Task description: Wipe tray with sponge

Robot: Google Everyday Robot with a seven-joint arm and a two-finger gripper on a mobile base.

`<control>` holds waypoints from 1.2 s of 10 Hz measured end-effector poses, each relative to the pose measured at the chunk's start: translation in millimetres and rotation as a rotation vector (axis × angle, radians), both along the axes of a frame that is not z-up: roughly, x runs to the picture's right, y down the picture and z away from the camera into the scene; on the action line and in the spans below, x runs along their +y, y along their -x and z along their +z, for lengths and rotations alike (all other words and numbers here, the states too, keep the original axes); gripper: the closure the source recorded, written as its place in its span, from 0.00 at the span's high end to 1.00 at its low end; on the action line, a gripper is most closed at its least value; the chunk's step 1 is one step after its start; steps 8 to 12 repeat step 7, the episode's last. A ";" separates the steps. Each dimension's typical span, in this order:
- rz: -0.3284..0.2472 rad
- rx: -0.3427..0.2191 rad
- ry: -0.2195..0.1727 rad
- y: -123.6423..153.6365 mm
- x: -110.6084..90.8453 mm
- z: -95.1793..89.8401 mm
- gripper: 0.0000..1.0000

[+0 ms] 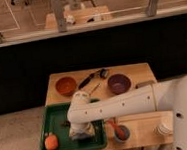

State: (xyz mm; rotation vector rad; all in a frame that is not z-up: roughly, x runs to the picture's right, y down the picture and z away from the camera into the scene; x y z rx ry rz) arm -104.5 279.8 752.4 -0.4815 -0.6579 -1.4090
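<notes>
Gripper (81,132) low over tray (53,114) (sponge hidden)

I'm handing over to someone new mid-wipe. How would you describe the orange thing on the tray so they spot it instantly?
Find the big green tray at the table's front left, where the gripper is down over its middle. In the tray's front-left corner lies a small orange object. It is the only bright orange item inside the tray; the orange bowl sits on the wooden table behind.
</notes>
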 end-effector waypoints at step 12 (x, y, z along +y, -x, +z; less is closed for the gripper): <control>-0.032 -0.081 0.010 32.4 10.2 -15.8 0.00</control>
